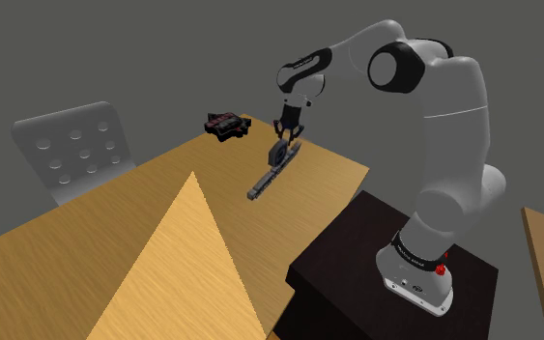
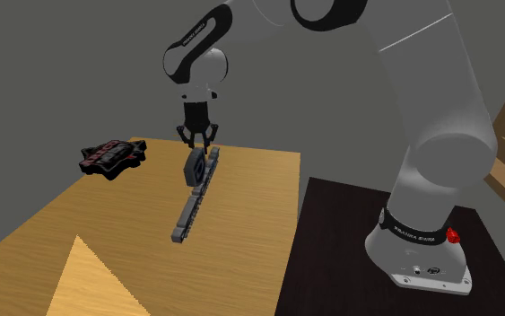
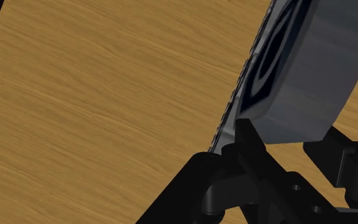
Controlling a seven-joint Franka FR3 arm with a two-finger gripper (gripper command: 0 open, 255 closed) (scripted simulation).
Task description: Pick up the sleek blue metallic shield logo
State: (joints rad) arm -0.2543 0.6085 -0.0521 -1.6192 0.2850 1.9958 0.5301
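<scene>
The shield logo (image 3: 298,70) is a thick grey disc with dark blue rings on its face. It stands on edge between the jaws, which are closed narrowly on it from above, one black finger (image 3: 246,135) pressed on each side. In the shoulder view the shield logo (image 1: 277,153) hangs low over the wooden tabletop (image 1: 86,241), directly over one end of a long grey segmented strip (image 1: 263,184) that lies flat there. Whether disc and strip touch cannot be told.

The white arm (image 1: 448,126) rises from its dark stand (image 1: 352,246), bends at the elbow high above it and reaches over the tabletop's edge, the wrist turned so the hand points straight down.

Beyond the strip, near the tabletop's far corner and well apart from the jaws, lies a flat black and red object (image 2: 113,156). A grey chair (image 1: 76,145) with round holes in its back stands at the shoulder view's left, behind the tabletop.
</scene>
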